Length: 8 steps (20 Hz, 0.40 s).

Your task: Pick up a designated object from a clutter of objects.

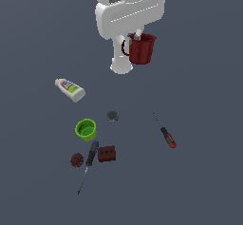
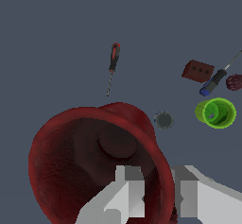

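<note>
A: The dark red mug (image 1: 141, 49) hangs from our gripper (image 1: 136, 35), high above the floor (image 1: 209, 181) and well apart from the clutter below.

B: Agreed. In the wrist view, one finger (image 2: 126, 190) sits inside the mug's mouth and the other outside, so we are clamped on its wall near the rim.

A: So the mug lies directly under the fingertips, mouth upward, its loop handle toward the exterior view's left.

B: Sweeping left to right below us: the white bottle (image 1: 70, 89), the dark red ball (image 1: 77, 160), the green cup (image 1: 86, 129), the blue-handled screwdriver (image 1: 88, 164), the brown-red brick (image 1: 107, 153), the grey disc (image 1: 112, 116), and the red-handled screwdriver (image 1: 165, 131).

A: None touches the mug. We judge the pick nearly done; what matters is keeping that rim pinch square so the mug does not tilt.
</note>
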Available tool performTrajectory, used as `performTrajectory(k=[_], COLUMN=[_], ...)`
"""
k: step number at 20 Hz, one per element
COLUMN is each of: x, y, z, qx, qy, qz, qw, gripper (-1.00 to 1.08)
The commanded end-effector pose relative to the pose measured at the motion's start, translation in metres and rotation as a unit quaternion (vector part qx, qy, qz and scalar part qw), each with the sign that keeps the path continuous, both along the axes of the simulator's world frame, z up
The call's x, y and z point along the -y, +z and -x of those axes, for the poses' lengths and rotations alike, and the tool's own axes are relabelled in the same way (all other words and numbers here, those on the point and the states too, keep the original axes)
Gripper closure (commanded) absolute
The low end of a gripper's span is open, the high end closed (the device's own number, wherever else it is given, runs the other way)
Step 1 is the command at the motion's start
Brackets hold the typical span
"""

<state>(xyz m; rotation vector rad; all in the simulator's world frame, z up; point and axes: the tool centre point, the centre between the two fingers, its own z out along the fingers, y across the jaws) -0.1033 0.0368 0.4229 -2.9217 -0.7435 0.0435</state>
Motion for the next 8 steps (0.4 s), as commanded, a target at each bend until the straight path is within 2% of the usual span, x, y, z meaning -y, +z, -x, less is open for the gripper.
performTrajectory(k=[1, 8], x=[-0.0074, -0.0147], y=[0.0114, 0.0212], z=[-0.0009, -0.0030], qx=[0.001, 0.001], qy=[-0.001, -0.001], qz=[-0.001, -0.001], qw=[1.0000, 1.0000], gripper=[1.08, 1.08])
